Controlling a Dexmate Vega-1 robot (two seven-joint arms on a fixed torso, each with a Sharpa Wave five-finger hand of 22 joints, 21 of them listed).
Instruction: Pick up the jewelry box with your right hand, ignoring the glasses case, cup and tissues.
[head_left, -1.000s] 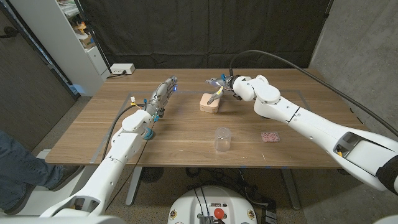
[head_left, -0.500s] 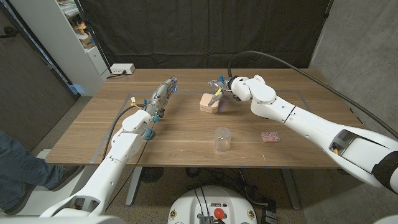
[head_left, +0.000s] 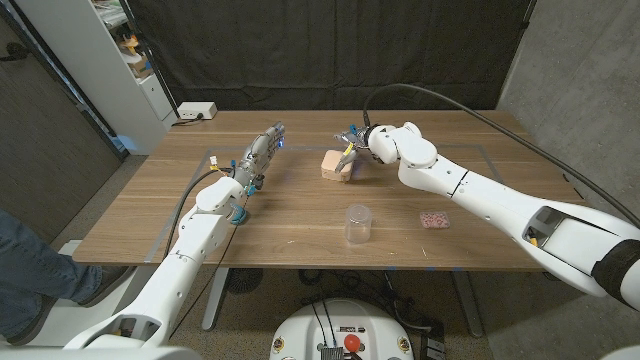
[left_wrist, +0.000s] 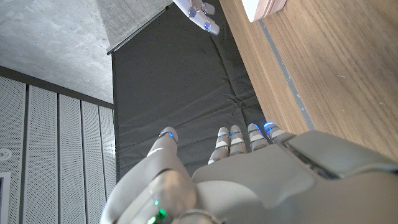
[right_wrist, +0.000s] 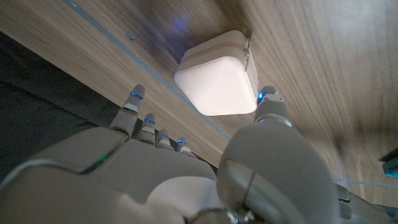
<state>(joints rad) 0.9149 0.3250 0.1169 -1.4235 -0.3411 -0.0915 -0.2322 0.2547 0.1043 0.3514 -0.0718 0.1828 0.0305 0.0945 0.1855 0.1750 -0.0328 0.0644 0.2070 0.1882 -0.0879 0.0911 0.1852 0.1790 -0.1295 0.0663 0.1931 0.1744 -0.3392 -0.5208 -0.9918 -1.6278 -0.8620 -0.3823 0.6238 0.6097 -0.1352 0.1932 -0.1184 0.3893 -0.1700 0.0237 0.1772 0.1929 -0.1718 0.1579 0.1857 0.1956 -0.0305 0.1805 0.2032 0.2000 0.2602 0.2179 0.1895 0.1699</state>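
A black curtain hangs behind a brown wooden bench (head_left: 300, 215) in a grey-walled room. The right robot hand (head_left: 352, 141) has crept a little further toward the robot's left over the last second and now hangs directly at the far side of the small pale pink rounded jewelry box (head_left: 336, 165), which sits mid-bench and has not moved. In the right wrist view the fingers (right_wrist: 138, 107) are spread on one side of the box (right_wrist: 219, 78) and the thumb on the other, open and holding nothing. By my reading, the approach is nearly finished and closing comes next. The left robot hand (head_left: 259, 156) waits well apart, fingers extended, empty. Nearer the robot stand a clear plastic cup (head_left: 357, 223) and a small pink patterned tissue packet (head_left: 433, 219).
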